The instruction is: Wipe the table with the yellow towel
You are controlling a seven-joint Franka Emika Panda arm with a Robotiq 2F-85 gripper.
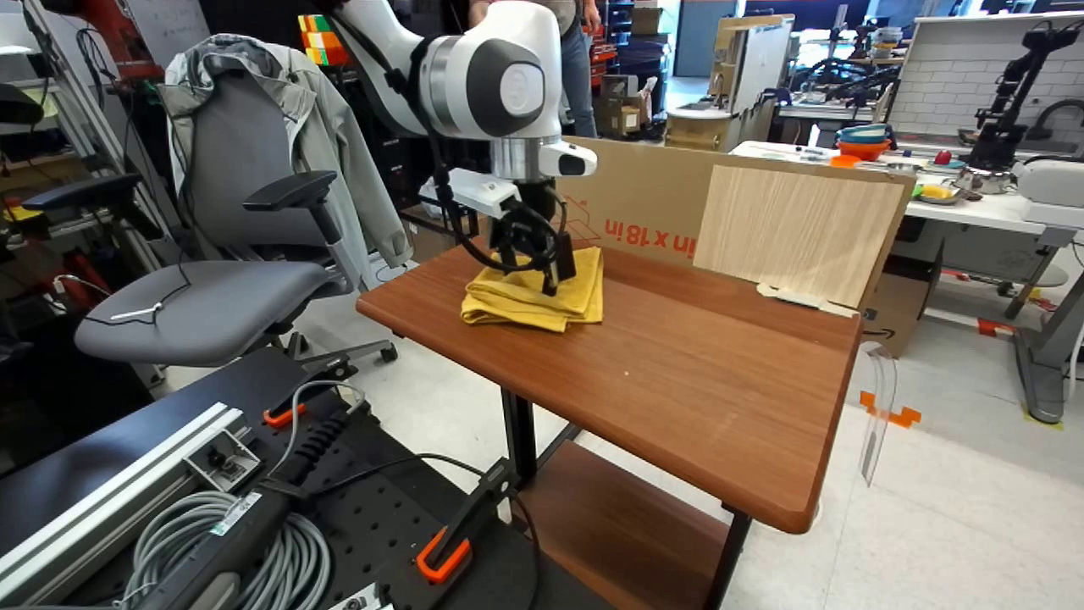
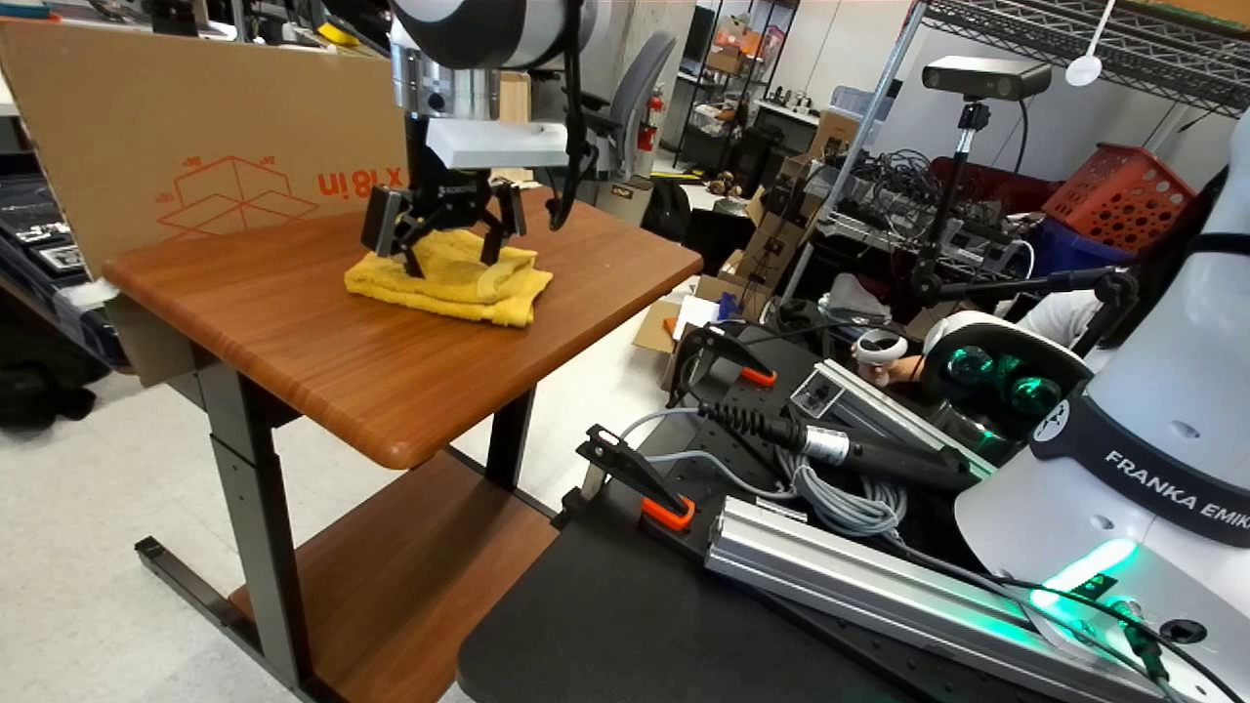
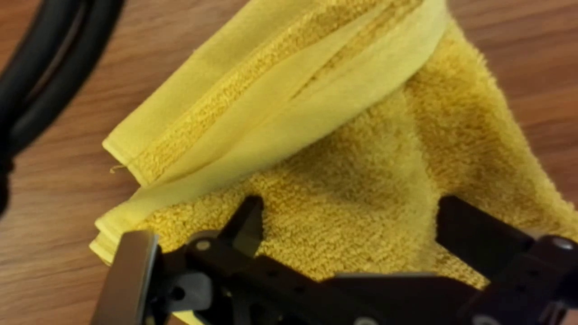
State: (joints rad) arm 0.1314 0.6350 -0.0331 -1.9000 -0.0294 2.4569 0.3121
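Yellow towel [image 3: 343,162] beneath parted fingers [image 3: 478,237]

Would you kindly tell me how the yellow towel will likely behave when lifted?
The yellow towel will probably sag, given its soft, rumpled folds. Its fuzzy pile suggests little slipping. Loosely stacked layers may unfold if only the top is pinched.

We've got a bright yellow folded cloth towel [image 3: 343,153] with paler yellow bands, plus a reddish-brown rectangular wood-grain desk [image 1: 677,364] with darker streaks. Fwiw, we also see a mostly black two-fingered gripper [image 2: 454,264], a rounded white-and-grey robot arm [image 1: 461,85], and a flat tan cardboard panel [image 1: 648,186] with red print.
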